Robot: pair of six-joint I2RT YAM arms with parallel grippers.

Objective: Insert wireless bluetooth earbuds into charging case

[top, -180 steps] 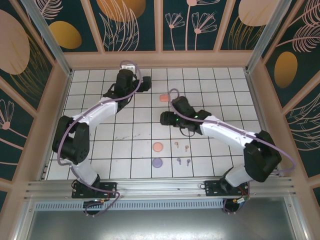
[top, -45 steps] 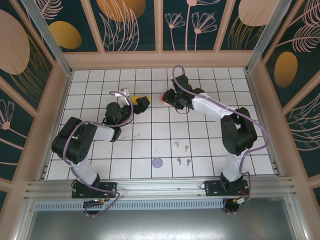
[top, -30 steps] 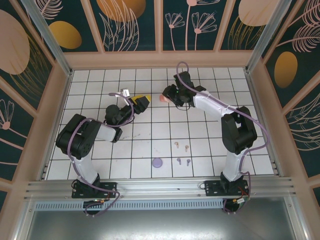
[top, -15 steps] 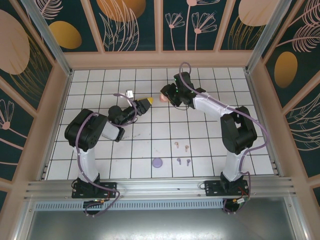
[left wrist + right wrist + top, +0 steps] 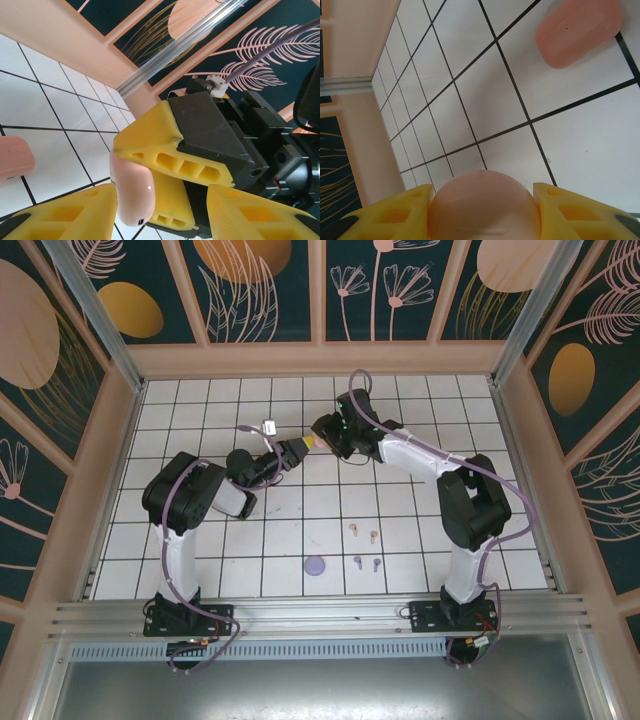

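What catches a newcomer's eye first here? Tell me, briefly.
The right claw and left claw meet nose to nose over the far tiles, the right gripping a rounded pink case between the left's spread yellow fingers. Nearer the bases lie a purple case, two tan earbuds and two purple earbuds.

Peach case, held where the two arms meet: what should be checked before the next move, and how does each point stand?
1. Hold: right tool shut on peach case: ok.
2. Line-up: left tool straddles the case, one finger right beside it: ok.
3. Second grip: left tool clamped on the case: not ok, its far finger stands clear.
4. Lid open for loading: cannot tell.
5. Supply: tan buds lie free on the table: ok.
6. Clearance: coral case lies on the table, apart from the held case: ok.
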